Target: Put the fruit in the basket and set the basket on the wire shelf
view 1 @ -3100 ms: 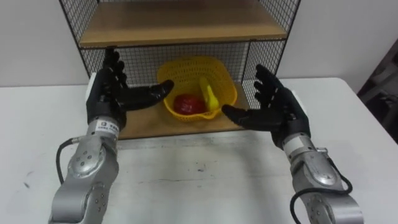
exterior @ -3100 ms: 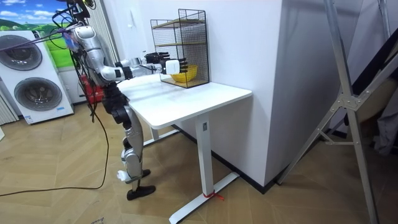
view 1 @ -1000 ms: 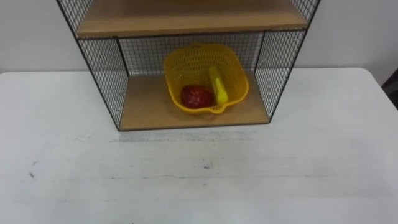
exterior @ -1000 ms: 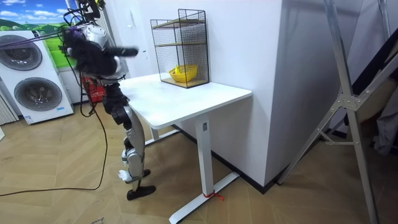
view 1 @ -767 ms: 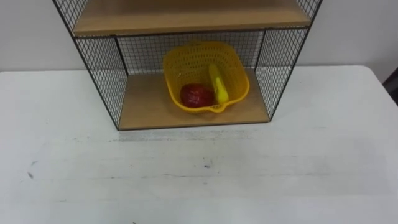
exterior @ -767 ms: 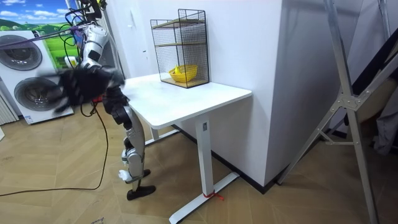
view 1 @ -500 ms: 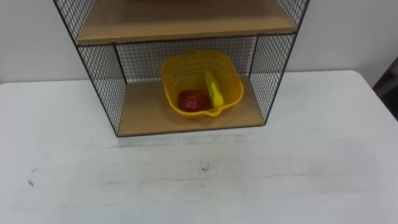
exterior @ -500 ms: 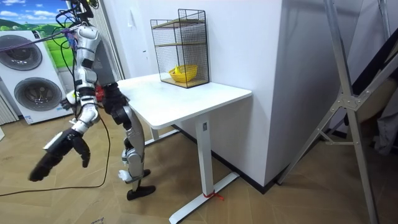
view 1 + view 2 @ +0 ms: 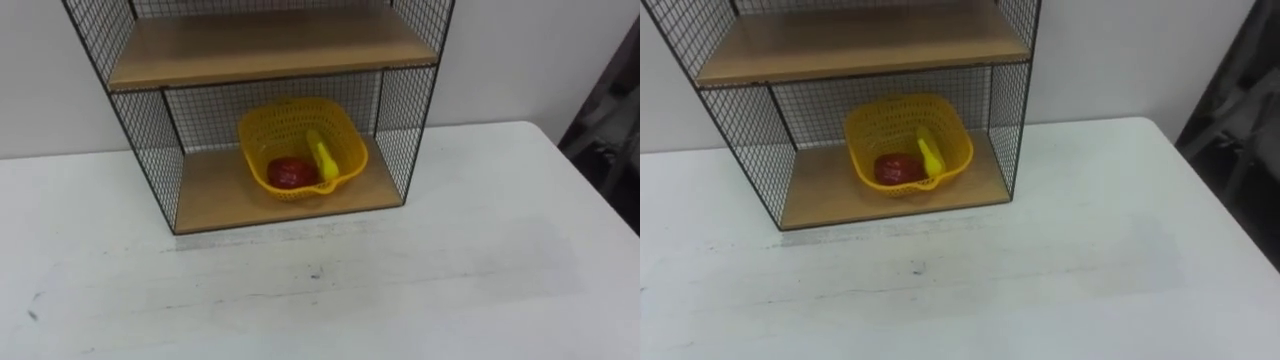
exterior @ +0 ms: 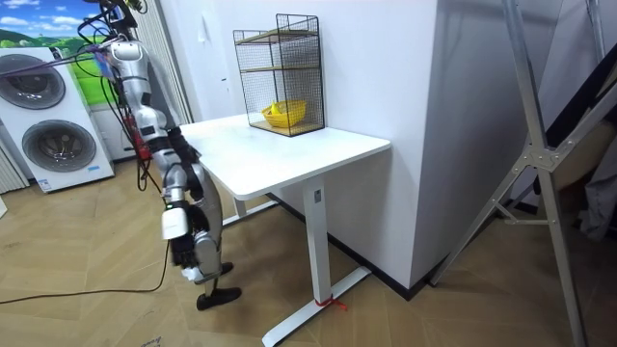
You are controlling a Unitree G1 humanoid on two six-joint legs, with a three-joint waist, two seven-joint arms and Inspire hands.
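Note:
The yellow basket (image 9: 262, 125) stands on the bottom board of the black wire shelf (image 9: 150, 120), upright and towards the middle. Inside it lie a red fruit (image 9: 290, 172) and a yellow banana (image 9: 323, 157), side by side. In the room view the shelf (image 10: 281, 67) with the basket (image 10: 285, 114) is at the back of the white table (image 10: 289, 149). I stand at the table's end on the room view's left. My right arm hangs straight down at my side, with its hand (image 10: 183, 253) low beside my thigh, far from the basket.
The shelf's upper wooden board (image 9: 260, 45) is bare. White tabletop (image 9: 400, 270) spreads in front of the shelf, its right edge (image 9: 590, 190) near a dark area. Washing machines (image 10: 53, 116) stand behind me and a metal frame (image 10: 540, 145) at the room view's right.
Both hands have drawn back from the basket's sides and dropped out of the eye views. My arm swung down to my side. The basket stays on the shelf; the camera shifted.

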